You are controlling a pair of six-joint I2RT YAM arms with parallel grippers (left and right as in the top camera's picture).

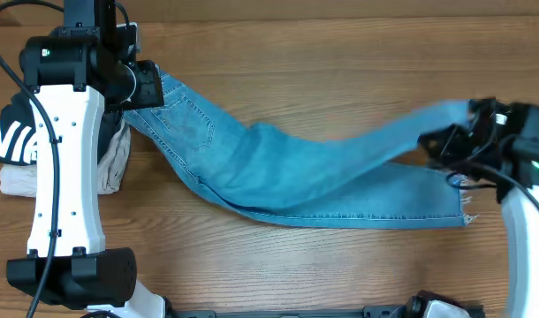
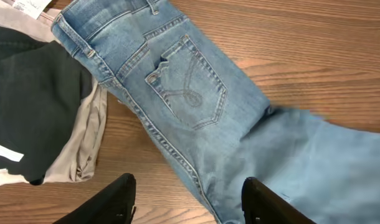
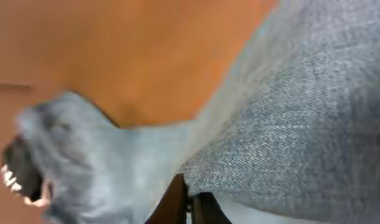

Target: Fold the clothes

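Light-blue denim jeans (image 1: 287,172) lie across the wood table, waistband at the upper left, frayed hems at the right. A stitched back pocket (image 2: 187,81) shows in the left wrist view. My left gripper (image 2: 189,202) is open above the jeans' edge near the waist, one finger over wood, one over denim. My right gripper (image 1: 459,141) is shut on one jeans leg (image 3: 289,112) and holds it lifted above the other leg; the raised leg is blurred. A black top with white lettering (image 1: 13,137) lies on a beige garment (image 1: 115,159) at the left.
The pile of black (image 2: 34,99) and beige (image 2: 84,143) garments lies beside the waistband, partly under the left arm. Bare wood table (image 1: 340,71) shows behind and in front of the jeans.
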